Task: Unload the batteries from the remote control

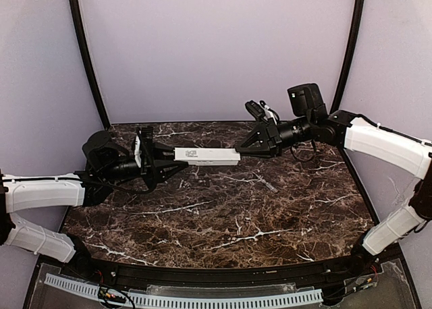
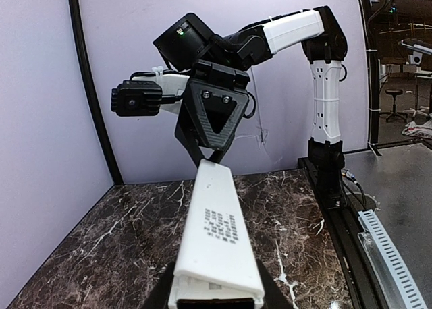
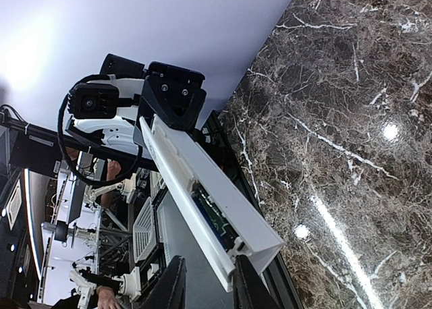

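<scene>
Item 1: remote control [image 1: 206, 156], a long white bar. I see it held roughly level in the air over the far half of the desk [image 1: 236, 228], spanning between the left arm [image 1: 40, 191] and the right arm [image 1: 385, 144]. The left jaws are clenched on its left end, and the right jaws are closing on its right end. Small dark print shows on one long face.

Item 2: battery compartment [image 3: 217, 218], an open recess in the long face turned to the right wrist camera, close to the right-hand end. Contents: green and dark parts. I cannot tell whether batteries lie in it.

Item 3: desk, dark marble with white veins.
</scene>
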Controlling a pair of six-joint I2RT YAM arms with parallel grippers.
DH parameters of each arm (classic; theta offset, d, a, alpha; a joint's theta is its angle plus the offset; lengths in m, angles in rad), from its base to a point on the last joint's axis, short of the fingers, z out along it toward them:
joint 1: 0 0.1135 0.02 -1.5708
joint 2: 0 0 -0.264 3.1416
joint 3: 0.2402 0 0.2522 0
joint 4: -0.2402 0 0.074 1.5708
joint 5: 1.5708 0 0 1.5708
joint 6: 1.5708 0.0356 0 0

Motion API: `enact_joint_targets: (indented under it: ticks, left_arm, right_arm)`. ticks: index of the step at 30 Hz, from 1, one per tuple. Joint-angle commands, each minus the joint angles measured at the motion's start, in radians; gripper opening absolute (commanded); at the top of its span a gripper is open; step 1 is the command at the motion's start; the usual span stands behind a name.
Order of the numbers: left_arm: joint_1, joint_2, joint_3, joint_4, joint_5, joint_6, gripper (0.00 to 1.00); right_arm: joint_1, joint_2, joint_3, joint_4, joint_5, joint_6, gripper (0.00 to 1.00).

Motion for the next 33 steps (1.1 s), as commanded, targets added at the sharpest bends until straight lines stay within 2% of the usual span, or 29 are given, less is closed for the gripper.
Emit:
enact_joint_targets:
  ticks: [1,23,33]
  left_arm:
    - [0.004,0.0,0.012,0.003,0.005,0.01,0.0]
    - [0.004,-0.001,0.015,-0.007,0.004,0.011,0.0]
    - [0.004,-0.002,0.015,-0.009,0.005,0.015,0.0]
  right_arm:
    - [-0.003,-0.025,-0.013,0.027,-0.001,-0.003,0.22]
    - [-0.003,-0.031,-0.017,0.037,0.0,-0.005,0.0]
    - [-0.003,-0.048,-0.036,0.068,-0.011,0.011,0.0]
